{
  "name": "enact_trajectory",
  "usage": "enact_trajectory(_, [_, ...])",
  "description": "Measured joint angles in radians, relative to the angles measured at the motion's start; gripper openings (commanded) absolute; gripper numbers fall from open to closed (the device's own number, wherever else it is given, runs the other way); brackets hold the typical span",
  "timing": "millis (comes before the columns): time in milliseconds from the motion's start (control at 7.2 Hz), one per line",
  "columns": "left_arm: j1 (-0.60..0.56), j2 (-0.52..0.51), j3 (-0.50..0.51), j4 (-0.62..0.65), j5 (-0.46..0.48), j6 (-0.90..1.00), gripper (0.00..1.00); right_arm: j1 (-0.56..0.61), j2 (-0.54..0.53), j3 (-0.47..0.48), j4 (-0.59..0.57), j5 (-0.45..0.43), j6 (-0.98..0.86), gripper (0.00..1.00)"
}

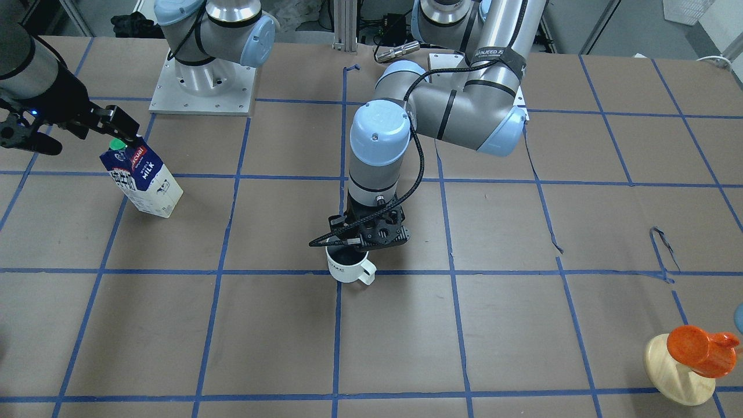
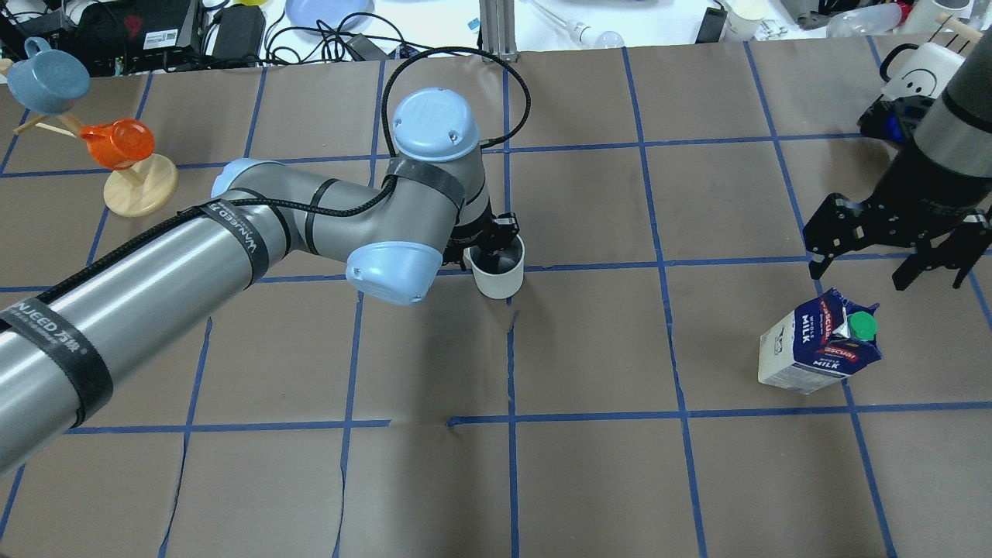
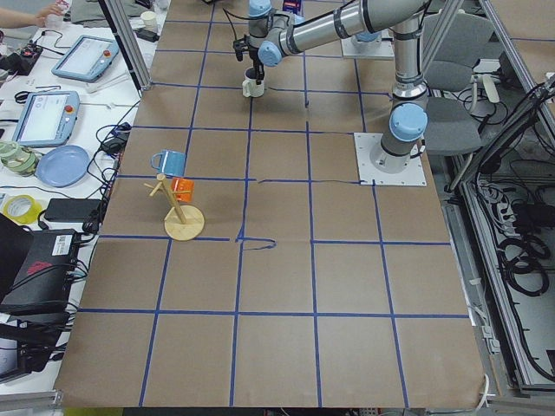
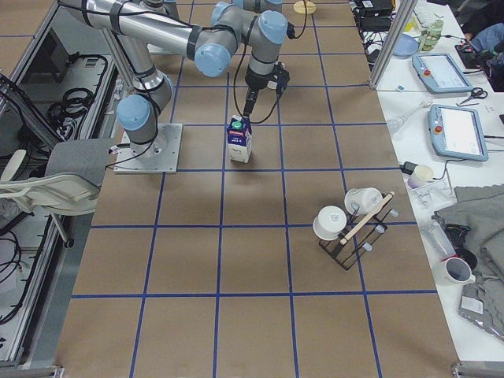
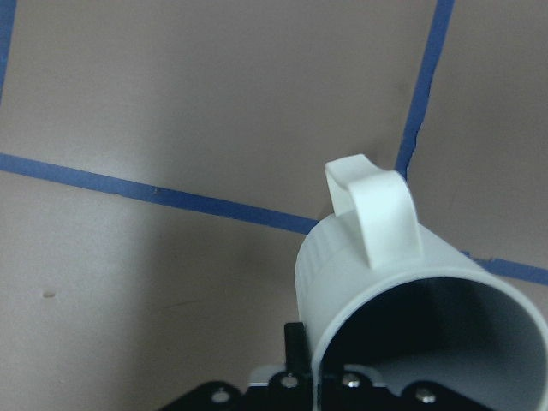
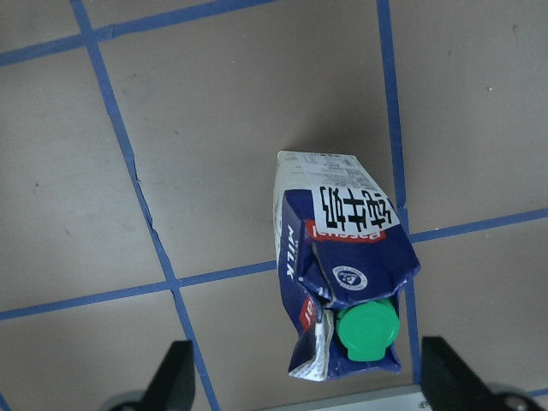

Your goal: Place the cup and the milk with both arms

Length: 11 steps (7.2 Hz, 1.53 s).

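Observation:
The white cup [image 1: 350,268] stands near the table's middle, handle toward the operators' side; it also shows in the overhead view [image 2: 498,273] and close up in the left wrist view [image 5: 411,300]. My left gripper [image 1: 363,239] comes straight down onto it and is opening at its rim, fingertips hidden in and behind the cup. The milk [image 2: 821,341], blue above and white below with a green cap, stands upright on the robot's right side [image 1: 142,180]. My right gripper [image 2: 883,267] hangs open just above and behind it, empty, with the carton between its fingers [image 6: 175,377] in the wrist view.
A wooden stand [image 2: 139,190] with an orange cup [image 2: 116,143] and a blue mug [image 2: 46,81] stands at the far left. A rack with white mugs [image 4: 346,224] stands at the far right. Blue tape lines [image 1: 232,270] cross the brown table.

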Motion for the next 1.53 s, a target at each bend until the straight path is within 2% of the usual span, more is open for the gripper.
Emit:
enact_trajectory(139, [0.015,0.015,0.015,-0.001,-0.003,0.009,0.78,-0.011,-0.011,0.04,-0.028,-0.006,-0.009,0.93])
enact_trajectory(278, [0.046,0.037,0.036,-0.011,-0.006,0.043,0.81,-0.028,-0.017,0.068,-0.046,-0.009,-0.025,0.92])
enact_trajectory(417, [0.101,0.075,0.058,-0.043,-0.015,0.129,0.89,-0.046,-0.02,0.088,-0.059,-0.01,-0.043,0.92])
enact_trajectory(833, [0.312,0.223,0.117,-0.274,-0.031,0.485,0.93,-0.076,-0.025,0.154,-0.115,-0.019,-0.077,0.88])
enact_trajectory(972, [0.339,0.27,0.139,-0.353,-0.029,0.526,0.93,-0.084,-0.026,0.187,-0.156,-0.032,-0.081,0.83])
enact_trajectory(1111, [0.35,0.306,0.151,-0.393,-0.02,0.543,0.96,-0.088,-0.026,0.209,-0.191,-0.039,-0.083,0.73])
enact_trajectory(1389, [0.353,0.355,0.142,-0.42,-0.003,0.552,1.0,-0.091,-0.025,0.222,-0.217,-0.04,-0.084,0.62])
enact_trajectory(1528, [0.354,0.37,0.133,-0.422,-0.001,0.553,1.0,-0.091,-0.025,0.222,-0.22,-0.038,-0.084,0.46])
